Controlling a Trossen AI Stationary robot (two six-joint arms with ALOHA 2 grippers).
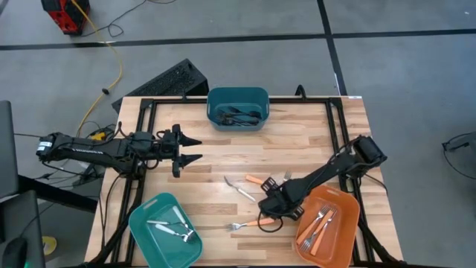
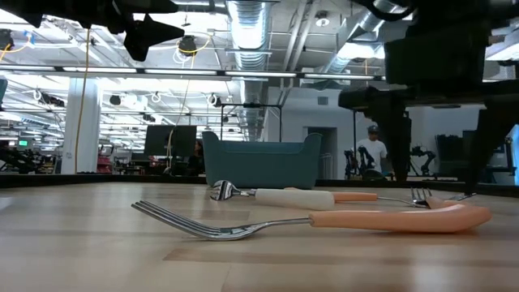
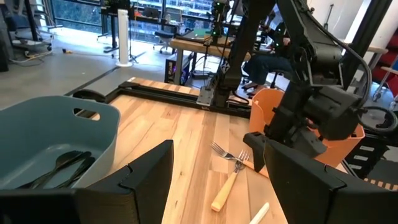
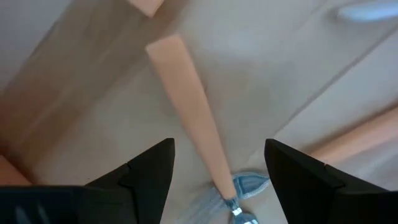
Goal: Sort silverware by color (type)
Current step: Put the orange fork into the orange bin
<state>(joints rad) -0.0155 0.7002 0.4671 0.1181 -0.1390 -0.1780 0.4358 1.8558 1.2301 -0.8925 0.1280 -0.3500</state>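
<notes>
Seen from above: wooden table [image 1: 223, 160], three bins on it. At 12 o'clock, dark teal bin [image 1: 237, 106] holding dark utensils [image 1: 239, 116]. At 7 o'clock, light teal bin [image 1: 165, 231] with silver pieces [image 1: 172, 229] inside. At 5 o'clock, orange bin [image 1: 328, 226] with orange-handled forks [image 1: 321, 223] lying in it. Loose on the boards between centre and 5 o'clock: white-handled utensil [image 1: 239, 189] lying diagonally, short orange-handled piece [image 1: 256, 179] just beside it, another fork [image 1: 286, 177] near the right arm, and orange-handled fork [image 1: 251, 223] at about 6 o'clock, head pointing toward 9. Right gripper [image 1: 269, 211] low over the table, just at the handle end of that fork, beside the orange bin; fingers [image 4: 149, 171] spread wide, straddling the orange handle [image 4: 186, 99] in the wrist view, nothing pinched; whether touching the wood, cannot tell. Left gripper [image 1: 195, 149] at 9 o'clock, raised above the table, pointing toward 3, fingers [image 3: 146, 177] spread apart and empty, well apart from the loose silverware. From table height: orange-handled fork [image 2: 324, 221] in front, tines curving up, white-handled utensil [image 2: 284, 195] behind it, dark teal bin [image 2: 261, 162] farther back. Beyond the table, a person [image 2: 372, 154] standing in the room.
</notes>
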